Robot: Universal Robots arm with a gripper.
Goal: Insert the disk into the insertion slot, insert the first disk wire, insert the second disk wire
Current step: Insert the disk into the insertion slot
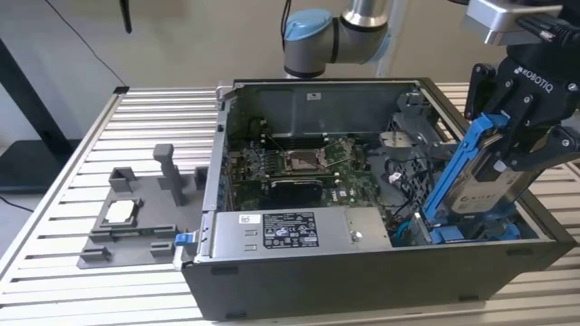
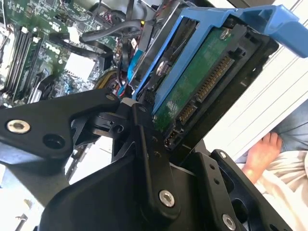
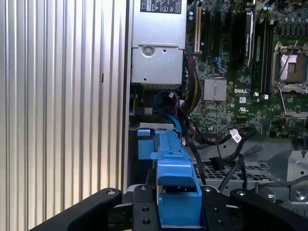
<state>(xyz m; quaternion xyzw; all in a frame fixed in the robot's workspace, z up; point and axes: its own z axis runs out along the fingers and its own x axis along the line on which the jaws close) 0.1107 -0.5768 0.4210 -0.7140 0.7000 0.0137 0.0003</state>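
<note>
**Fingers [image 1: 547, 151] clamped on the disk [image 1: 483, 190] at the case corner**

From my station I see the slatted metal tabletop [image 1: 64, 204] carrying an open computer case [image 1: 363, 285] with its side panel off. Inside, the motherboard [image 1: 308, 166] covers the floor. The grey power-supply box [image 1: 290, 231] sits along the wall nearest the exterior camera. On the exterior view's left, a grey fixture [image 1: 127, 227] rests on the tabletop, right beside the case. The arm [image 1: 331, 34] stands behind the case.

The disk, in its blue carrier, tilts steeply. Its lower end is down among the blue bay parts [image 1: 471, 233] in the corner on the exterior view's right. I cannot tell whether it is seated.

In the first wrist view, loose black cables [image 3: 226, 139] lie just beside the carrier. In the second wrist view, a person's bare foot shows beside pale cloth.
</note>
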